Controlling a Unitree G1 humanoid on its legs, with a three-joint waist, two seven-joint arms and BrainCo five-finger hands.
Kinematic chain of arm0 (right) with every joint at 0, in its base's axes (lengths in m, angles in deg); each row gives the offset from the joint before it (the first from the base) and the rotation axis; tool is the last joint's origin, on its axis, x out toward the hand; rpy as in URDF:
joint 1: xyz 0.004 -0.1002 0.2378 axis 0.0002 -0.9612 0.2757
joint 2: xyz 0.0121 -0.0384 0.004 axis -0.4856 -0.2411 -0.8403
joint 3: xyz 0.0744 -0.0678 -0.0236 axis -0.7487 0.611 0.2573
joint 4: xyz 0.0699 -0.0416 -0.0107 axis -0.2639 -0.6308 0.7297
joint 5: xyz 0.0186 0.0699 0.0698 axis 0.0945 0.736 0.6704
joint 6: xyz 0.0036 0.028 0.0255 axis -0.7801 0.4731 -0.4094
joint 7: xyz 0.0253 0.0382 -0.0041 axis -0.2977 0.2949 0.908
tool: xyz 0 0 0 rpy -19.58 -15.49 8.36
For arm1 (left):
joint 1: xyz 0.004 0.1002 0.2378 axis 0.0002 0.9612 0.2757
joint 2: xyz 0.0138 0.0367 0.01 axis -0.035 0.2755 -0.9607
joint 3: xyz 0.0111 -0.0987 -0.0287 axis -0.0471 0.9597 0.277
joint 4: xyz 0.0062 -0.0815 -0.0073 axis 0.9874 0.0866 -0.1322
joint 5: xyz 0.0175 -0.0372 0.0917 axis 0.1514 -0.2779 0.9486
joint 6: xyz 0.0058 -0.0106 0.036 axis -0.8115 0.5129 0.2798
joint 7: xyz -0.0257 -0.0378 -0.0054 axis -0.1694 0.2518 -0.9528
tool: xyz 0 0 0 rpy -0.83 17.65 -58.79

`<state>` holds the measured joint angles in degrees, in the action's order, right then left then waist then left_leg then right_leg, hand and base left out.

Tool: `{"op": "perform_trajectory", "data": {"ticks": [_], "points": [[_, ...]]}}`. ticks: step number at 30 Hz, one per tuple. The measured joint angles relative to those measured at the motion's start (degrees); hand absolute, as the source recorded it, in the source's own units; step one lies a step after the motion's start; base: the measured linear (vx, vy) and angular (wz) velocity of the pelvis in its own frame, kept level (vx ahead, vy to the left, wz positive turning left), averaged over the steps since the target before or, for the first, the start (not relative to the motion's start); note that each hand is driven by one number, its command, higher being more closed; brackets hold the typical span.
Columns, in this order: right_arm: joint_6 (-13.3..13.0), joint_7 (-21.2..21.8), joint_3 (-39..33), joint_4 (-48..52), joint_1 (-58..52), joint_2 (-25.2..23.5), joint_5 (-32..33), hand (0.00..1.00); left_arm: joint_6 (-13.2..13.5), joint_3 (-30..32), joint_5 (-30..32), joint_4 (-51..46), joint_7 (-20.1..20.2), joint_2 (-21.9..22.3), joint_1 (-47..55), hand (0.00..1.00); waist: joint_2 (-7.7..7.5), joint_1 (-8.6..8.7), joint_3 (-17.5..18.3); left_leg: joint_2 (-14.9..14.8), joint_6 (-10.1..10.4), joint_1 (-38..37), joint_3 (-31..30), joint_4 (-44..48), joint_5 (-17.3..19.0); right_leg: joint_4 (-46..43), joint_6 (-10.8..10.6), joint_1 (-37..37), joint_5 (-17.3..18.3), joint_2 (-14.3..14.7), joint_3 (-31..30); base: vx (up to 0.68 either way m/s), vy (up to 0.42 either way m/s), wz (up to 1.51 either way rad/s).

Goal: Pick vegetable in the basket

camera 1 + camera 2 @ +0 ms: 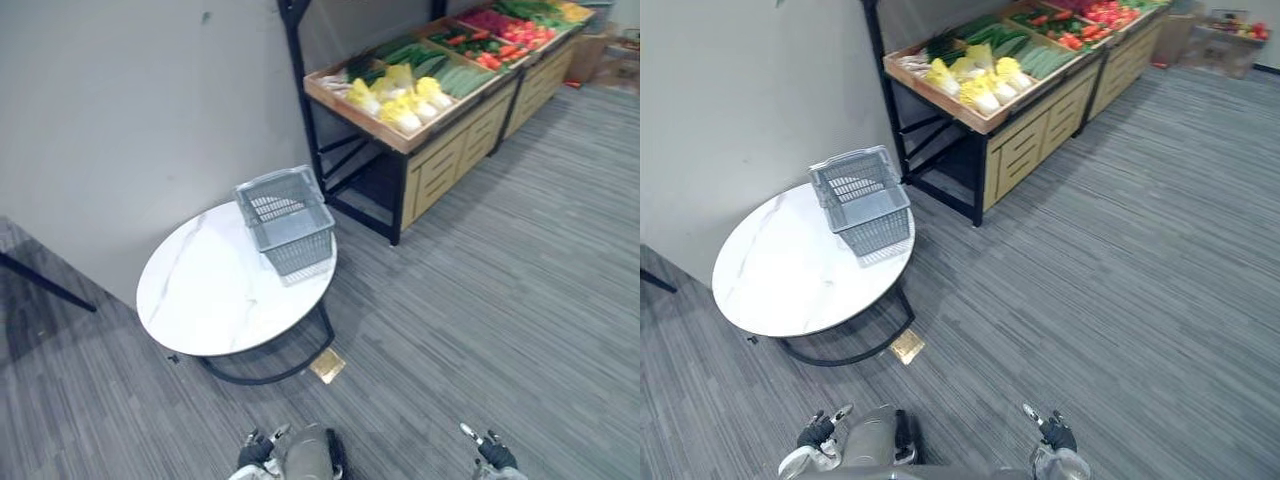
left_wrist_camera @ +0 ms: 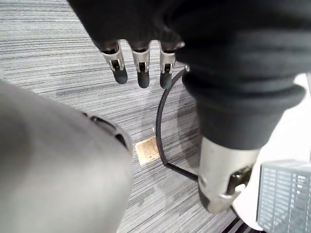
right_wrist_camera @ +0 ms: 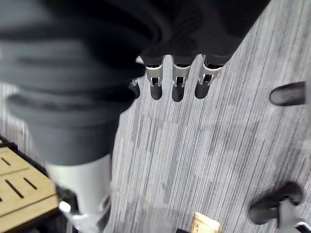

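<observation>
Grey floor [image 1: 500, 300]: striped carpet, lying under everything in the head views and showing past both hands in the wrist views.
Wall [image 1: 120, 120]: plain pale grey, behind the worktop and the near end of the stand.
Produce stand [image 1: 455, 165]: light wooden bins on a black frame, set along the wall and running away to the far right, with slatted wooden panels on its front.
Worktop [image 1: 200, 295]: round white top with faint marble veins, on a black ring base. It stands just left of the stand's near end, apart from it.
Basket [image 1: 300, 250]: grey plastic mesh, upright on the worktop at its far right edge, the side nearest the stand.
Vegetables: all lie in the stand's bins. Yellow-white cabbages [image 1: 400, 100] are in the nearest bin, long green ones [image 1: 455, 72] are beyond them, and red ones [image 1: 505, 38] are farther still.
Left hand [image 2: 141, 65]: low at the near edge of the head views, fingers straight and hanging slack over the floor, thumb straight. The worktop is ahead of it and the vegetables are well apart.
Right hand [image 3: 177, 82]: low at the near right, fingers likewise straight and slack over bare carpet, well apart from stand, basket and vegetables.
Tan square [image 1: 327, 366]: small and flat, on the floor beside the worktop's ring base.
</observation>
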<state>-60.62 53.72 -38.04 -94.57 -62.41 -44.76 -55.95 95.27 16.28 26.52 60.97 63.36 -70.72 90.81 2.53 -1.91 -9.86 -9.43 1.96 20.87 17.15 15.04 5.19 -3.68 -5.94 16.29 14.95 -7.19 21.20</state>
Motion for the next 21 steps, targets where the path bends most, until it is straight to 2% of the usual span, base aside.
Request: {"op": "perform_trajectory", "data": {"ticks": [1, 2, 3, 4, 5, 6, 7, 8, 9, 10, 11, 13, 15, 16, 17, 18, 19, 20, 21], "points": [[0.0, 0.0, 2.1, 0.0, 0.2, -0.6, -0.7, 0.0, 0.0, 1.8, 0.1, -0.3, 0.5, -0.2, 0.4, 0.0, -1.05, -0.55, 0.4, 0.2, -1.3, 0.2, 2.2, -1.5, -5.6, 0.0, -0.6, 1.1, 1.2, -1.6, -0.3, 0.9, 0.438, -0.02], [-0.1, 0.1, 3.8, 0.1, 0.4, -1.5, -2.0, 0.0, -0.1, 3.2, 1.1, -0.6, 0.5, -0.7, 1.3, 0.0, -2.46, -0.74, 2.2, 1.1, -3.4, -0.3, 6.1, -0.4, -7.6, -1.0, 1.0, 0.9, 0.5, -3.6, -2.2, 0.91, 0.472, -0.02], [0.0, 0.6, 4.1, 0.1, 0.4, -2.5, -2.3, 0.0, -0.2, 3.9, 1.3, -0.6, 0.5, -1.1, 1.5, 0.0, -3.54, -1.09, 2.2, 1.6, -6.3, -0.2, 6.9, 1.8, -5.5, -3.2, 3.2, 0.0, -2.2, -4.7, -5.3, 0.7, 0.358, 0.06], [0.0, 1.1, 3.9, 0.1, 0.4, -3.2, -2.5, 0.0, -0.3, 4.2, 2.0, -0.3, 0.4, -1.7, 1.8, 0.0, -4.38, -1.93, 2.4, 2.3, -7.0, -0.4, 7.0, 3.5, -3.9, -5.5, 2.8, -0.6, -4.6, -5.6, -8.1, 0.63, 0.347, 0.21], [0.0, 1.3, 2.9, -0.2, 0.2, -3.6, -3.6, 0.0, -0.8, 4.0, 2.9, 1.4, 0.4, -2.9, 2.2, 0.0, -5.69, -1.87, 3.1, 4.0, -7.8, -2.2, 6.7, 4.2, -1.6, -11.9, 1.0, -2.3, -8.3, -7.2, -11.0, 0.65, 0.345, 0.43], [0.0, 1.3, 2.8, -0.9, 0.2, -3.0, -4.3, 0.0, -1.6, 3.2, 3.2, 3.4, 0.4, -4.0, 2.5, 0.0, -5.96, -1.37, 3.0, 5.3, -7.6, -5.5, 5.6, 3.8, 0.9, -22.4, -1.1, -5.4, -14.7, -8.2, -12.6, 0.63, 0.331, 0.5], [-0.1, 1.3, 2.9, -1.3, 0.3, -2.6, -4.6, 0.0, -2.0, 2.1, 3.3, 4.2, 0.4, -4.4, 2.9, 0.0, -5.95, -1.28, 3.0, 5.8, -7.6, -7.5, 5.1, 3.0, 2.0, -28.1, -2.0, -7.7, -19.9, -8.7, -13.3, 0.59, 0.299, 0.38], [-0.1, 1.3, 3.0, -1.9, 0.4, -2.3, -5.0, 0.0, -2.6, 0.3, 3.2, 4.7, 0.3, -5.0, 4.1, 0.0, -5.81, -1.13, 2.9, 6.2, -7.0, -10.8, 4.9, 1.9, 3.3, -38.9, -4.3, -11.7, -23.4, -9.5, -14.6, 0.53, 0.252, 0.26], [-0.2, 1.3, 3.4, -2.3, 0.1, -2.1, -5.5, 0.0, -2.9, -1.8, 3.2, 4.9, 0.3, -5.7, 5.1, 0.0, -5.7, -0.3, 2.9, 6.9, -6.5, -15.1, 4.1, 0.0, 4.0, -51.7, -4.6, -17.0, -23.3, -10.4, -14.3, 0.64, 0.269, 0.38], [-0.3, 1.3, 3.4, -2.3, -0.2, -1.9, -5.5, 0.0, -2.9, -2.6, 3.2, 5.1, 0.3, -6.1, 6.0, 0.0, -5.78, 0.46, 3.0, 7.8, -6.4, -19.9, 3.3, -3.0, 4.0, -59.3, -3.1, -21.2, -21.5, -10.6, -13.2, 0.52, 0.192, 0.41], [-0.3, 1.3, 3.3, -2.4, -0.2, -1.6, -5.5, 0.0, -2.9, -3.1, 3.2, 5.4, 0.3, -6.3, 6.1, 0.0, -5.7, 0.43, 2.9, 8.3, -6.4, -22.3, 2.7, -4.5, 4.0, -61.1, -2.9, -22.8, -19.6, -10.6, -12.4, 0.52, 0.148, 0.53], [-0.4, 1.2, 2.7, -2.5, -0.6, -0.9, -5.4, 0.0, -3.0, -4.7, 3.0, 5.6, 0.3, -6.6, 4.9, 0.0, -5.34, 1.05, 2.7, 9.1, -5.5, -28.1, -0.2, -7.4, 4.2, -58.3, -0.6, -26.5, -11.9, -10.8, -7.9, 0.46, 0.071, 0.66], [-0.6, 1.1, 1.3, -2.4, -0.7, -0.9, -5.3, 0.0, -2.7, -4.7, 2.1, 5.6, -0.1, -6.3, 3.8, 0.0, -5.26, 1.96, 2.6, 9.8, -4.3, -31.6, -3.9, -9.4, 4.9, -45.9, 1.3, -28.4, -8.3, -10.9, -5.0, 0.41, -0.026, 1.02], [-0.6, 1.1, 1.0, -2.3, -0.7, -0.9, -5.2, 0.0, -2.4, -4.7, 2.1, 5.4, -0.3, -6.1, 3.1, 0.0, -5.25, 1.95, 2.7, 9.9, -3.4, -32.7, -5.8, -10.3, 5.6, -35.5, 1.2, -29.0, -8.4, -10.5, -5.6, 0.44, -0.099, 1.05], [-0.6, 1.1, 0.9, -2.3, -0.9, -0.9, -5.1, 0.0, -2.2, -4.7, 2.0, 5.3, -0.5, -5.9, 2.9, 0.0, -5.22, 1.93, 2.6, 9.8, -2.9, -33.1, -6.7, -10.7, 5.9, -30.0, 1.0, -29.0, -8.7, -10.2, -6.4, 0.44, -0.184, 1.06], [-0.6, 1.1, 0.8, -2.3, -1.0, -1.0, -4.4, 0.0, -2.1, -4.7, 2.0, 4.6, -0.8, -5.8, 2.9, 0.0, -5.29, 1.8, 2.7, 9.7, -2.0, -33.5, -8.7, -10.9, 6.5, -20.1, 0.4, -29.0, -9.5, -9.7, -9.9, 0.32, -0.194, 0.84], [-0.6, 1.1, 0.7, -2.3, -1.1, -1.0, -4.2, 0.0, -2.1, -4.5, 2.0, 4.4, -0.9, -5.7, 3.0, 0.0, -5.31, 1.77, 2.7, 9.6, -1.5, -33.5, -9.8, -10.8, 7.0, -16.5, 1.0, -29.0, -10.5, -9.5, -12.0, 0.38, -0.295, 1.05], [-0.5, 1.1, 1.0, -2.4, -1.1, -1.1, -4.2, 0.0, -2.0, -4.1, 1.9, 3.9, -1.2, -5.5, 3.2, 0.0, -5.5, 1.71, 2.8, 9.0, -0.2, -33.8, -11.7, -10.2, 8.3, -12.1, 1.1, -28.8, -14.2, -8.8, -16.2, 0.38, -0.367, 0.97], [-0.4, 1.1, 1.6, -2.6, -1.8, -1.4, -4.2, 0.0, -1.3, -3.8, 0.6, 3.6, -1.4, -5.7, 4.1, 0.0, -6.81, 1.52, 3.5, 8.6, 1.8, -34.1, -13.8, -9.0, 9.8, -10.4, 0.3, -28.0, -19.4, -9.0, -17.4, 0.46, -0.506, 0.93]]}}
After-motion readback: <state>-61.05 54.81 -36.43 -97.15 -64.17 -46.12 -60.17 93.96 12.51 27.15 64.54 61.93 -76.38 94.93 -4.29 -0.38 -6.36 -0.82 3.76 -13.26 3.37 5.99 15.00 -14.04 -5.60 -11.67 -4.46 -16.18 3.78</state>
